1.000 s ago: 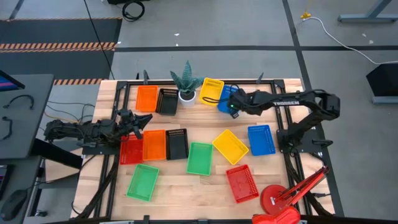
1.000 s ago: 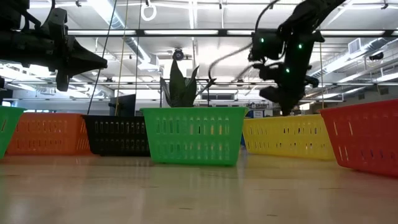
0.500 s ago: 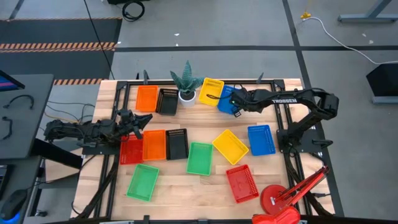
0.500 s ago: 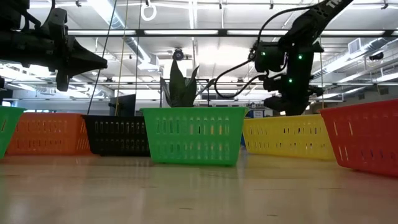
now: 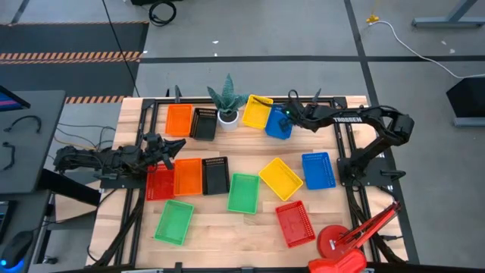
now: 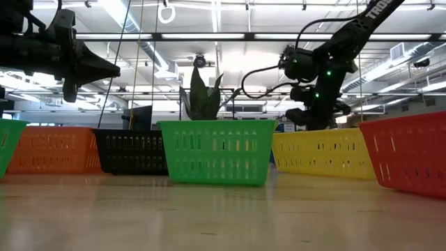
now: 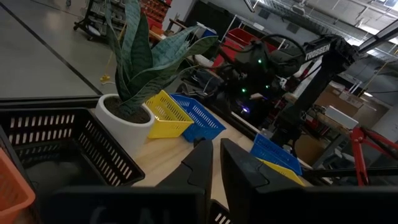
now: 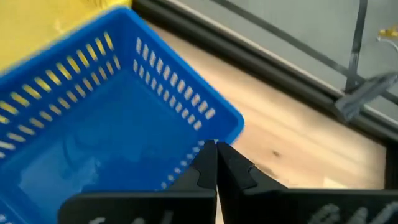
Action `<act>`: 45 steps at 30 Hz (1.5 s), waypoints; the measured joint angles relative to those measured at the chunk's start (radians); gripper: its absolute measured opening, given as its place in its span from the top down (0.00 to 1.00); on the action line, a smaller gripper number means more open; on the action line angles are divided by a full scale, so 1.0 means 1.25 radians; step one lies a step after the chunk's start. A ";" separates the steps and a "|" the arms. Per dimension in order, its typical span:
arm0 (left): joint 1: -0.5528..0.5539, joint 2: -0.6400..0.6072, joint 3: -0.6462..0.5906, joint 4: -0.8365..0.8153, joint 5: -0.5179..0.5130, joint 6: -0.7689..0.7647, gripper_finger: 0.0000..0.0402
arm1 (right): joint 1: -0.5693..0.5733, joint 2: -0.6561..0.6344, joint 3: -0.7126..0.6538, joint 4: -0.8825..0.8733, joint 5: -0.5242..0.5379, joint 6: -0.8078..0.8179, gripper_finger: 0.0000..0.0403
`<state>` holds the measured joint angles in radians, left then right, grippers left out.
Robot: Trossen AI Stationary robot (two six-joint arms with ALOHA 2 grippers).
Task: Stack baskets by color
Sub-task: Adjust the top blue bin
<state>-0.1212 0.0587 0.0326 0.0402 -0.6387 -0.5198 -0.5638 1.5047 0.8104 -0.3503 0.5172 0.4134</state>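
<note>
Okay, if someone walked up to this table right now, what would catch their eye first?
Probably the bright baskets scattered over the wooden table, like the green basket near the middle. Next, the right gripper at the far edge, shut on nothing by the corner of a tilted blue basket leaning against a yellow basket. A spiky plant stands beside them.

the left gripper (image 7: 214,163) shows its two dark fingers close together with a narrow gap, holding nothing. a black plastic mesh basket (image 7: 68,146) sits near them, with an orange mesh basket's corner (image 7: 15,193) at the edge. beyond stands a white round pot (image 7: 124,124) with a green spiky plant (image 7: 140,59). just beside the pot a tilted yellow mesh basket (image 7: 165,115) touches a blue mesh basket (image 7: 199,118). the other dark arm (image 7: 267,62) rises behind them.
</note>
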 joint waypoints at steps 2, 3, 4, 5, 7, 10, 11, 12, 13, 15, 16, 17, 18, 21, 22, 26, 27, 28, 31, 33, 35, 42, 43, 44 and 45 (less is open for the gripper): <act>0.000 0.000 0.000 0.000 0.000 0.000 0.91 | -0.001 0.000 0.000 0.022 0.002 -0.008 1.00; 0.000 0.000 0.000 0.000 0.000 0.000 0.91 | -0.001 0.000 0.000 0.031 0.003 -0.012 1.00; 0.000 0.000 0.000 0.000 0.000 0.000 0.91 | -0.001 0.000 0.000 0.041 0.004 -0.016 1.00; 0.000 0.000 0.000 0.000 0.000 0.000 0.91 | -0.001 0.000 0.000 0.049 0.006 -0.024 1.00; 0.000 0.000 0.000 0.000 0.000 0.000 0.92 | -0.001 0.000 -0.001 0.066 0.037 -0.053 1.00; 0.000 0.000 0.000 0.000 0.000 -0.001 0.92 | -0.001 -0.019 0.005 0.036 0.090 -0.057 1.00; 0.000 0.000 0.000 0.000 0.000 -0.001 0.92 | -0.001 -0.028 0.011 0.013 0.091 -0.045 1.00; 0.000 0.000 0.000 0.000 0.000 -0.001 0.91 | -0.001 -0.037 0.016 -0.019 0.090 -0.026 1.00; 0.000 0.000 0.000 0.000 0.000 -0.001 0.91 | -0.001 -0.045 0.019 -0.056 0.084 -0.005 1.00; 0.000 0.000 0.000 0.000 0.000 -0.001 0.90 | -0.001 -0.058 0.019 -0.120 0.042 0.030 1.00; 0.000 0.000 0.000 0.000 0.000 -0.001 0.90 | -0.001 -0.062 0.019 -0.148 0.016 0.044 1.00; 0.000 0.000 0.000 0.000 0.000 -0.001 0.90 | -0.001 -0.064 0.019 -0.173 -0.007 0.055 1.00; 0.000 0.000 0.000 0.000 0.000 -0.001 0.90 | -0.001 -0.063 0.019 -0.194 -0.024 0.063 1.00; 0.000 0.000 0.000 0.000 0.000 -0.001 0.90 | -0.001 -0.050 0.007 -0.194 -0.088 0.072 1.00; 0.000 0.000 0.000 0.000 0.000 -0.001 0.91 | -0.001 -0.043 0.001 -0.190 -0.112 0.073 1.00; 0.000 0.000 0.000 0.000 0.000 -0.001 0.92 | -0.001 -0.010 -0.030 -0.093 -0.174 0.067 1.00; 0.000 0.000 0.000 0.000 0.000 -0.001 0.92 | -0.001 -0.001 -0.038 -0.064 -0.180 0.064 1.00; 0.000 0.000 0.000 0.001 0.000 -0.001 0.92 | -0.001 0.005 -0.047 -0.034 -0.182 0.062 1.00; 0.000 0.000 0.000 0.000 0.000 -0.001 0.91 | -0.001 0.024 -0.060 0.040 -0.189 0.053 1.00; 0.000 0.000 0.000 0.000 0.000 -0.001 0.90 | -0.005 0.034 -0.060 0.070 -0.196 0.050 1.00; 0.000 0.000 0.000 0.000 0.000 -0.001 0.90 | -0.010 0.040 -0.061 0.094 -0.200 0.046 1.00; 0.000 0.000 0.000 0.000 0.000 -0.001 0.92 | -0.035 0.039 -0.061 0.162 -0.138 0.029 1.00; 0.000 0.000 0.000 0.000 0.000 -0.001 0.92 | -0.038 0.039 -0.061 0.167 -0.131 0.028 1.00; 0.000 0.000 0.000 0.000 0.000 -0.001 0.92 | -0.040 0.039 -0.061 0.172 -0.128 0.024 1.00; 0.000 0.000 0.000 0.000 0.000 -0.001 0.92 | -0.043 0.039 -0.061 0.180 -0.127 0.020 1.00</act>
<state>-0.1211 0.0589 0.0326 0.0406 -0.6384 -0.5213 -0.6172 1.5536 0.7345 -0.1258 0.3583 0.4383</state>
